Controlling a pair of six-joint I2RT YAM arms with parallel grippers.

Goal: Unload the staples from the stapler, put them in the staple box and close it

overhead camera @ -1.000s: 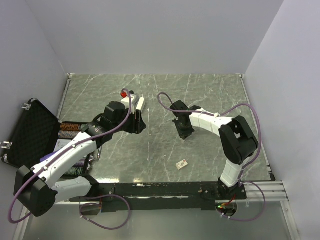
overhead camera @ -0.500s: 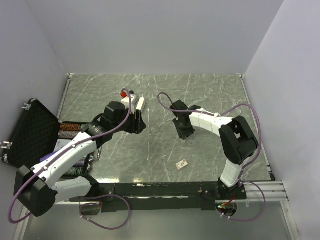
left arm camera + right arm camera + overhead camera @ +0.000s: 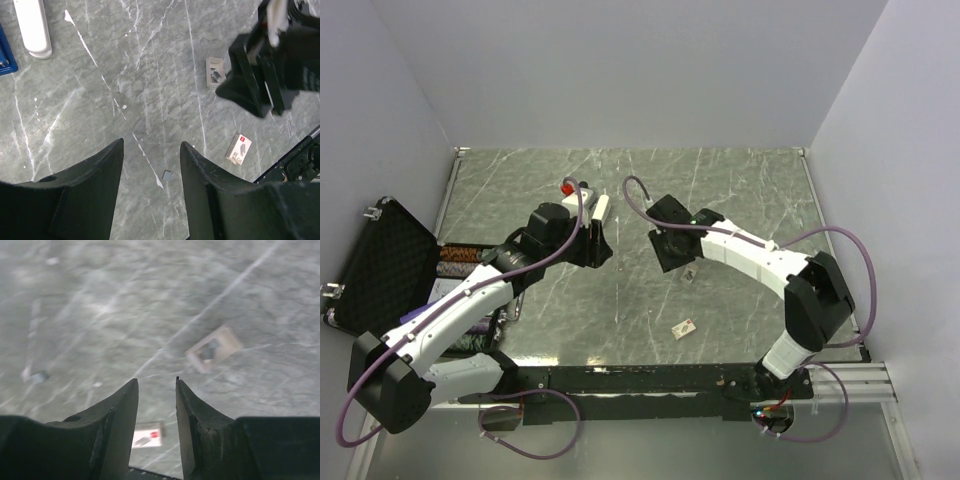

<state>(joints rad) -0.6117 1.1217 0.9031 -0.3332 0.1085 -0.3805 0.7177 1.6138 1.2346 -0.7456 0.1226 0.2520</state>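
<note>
Step judged: grasp of bright blue stapler (image 3: 5, 52), not yet held. Body best pinched across narrow width and kept flat. Only sliver seen, at left edge of left wrist view, just beside white rounded oblong bar (image 3: 32, 27). Long axis apparently parallel to bar; black end unseen, so heading cannot be told. Both empty: left gripper (image 3: 150, 150) half open, right gripper (image 3: 155, 390) narrowly parted.

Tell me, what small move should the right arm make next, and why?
Probably lift the right gripper away: its jaws are empty and slightly apart, and the staples seem to lie loose on the table, apart from the stapler.
</note>
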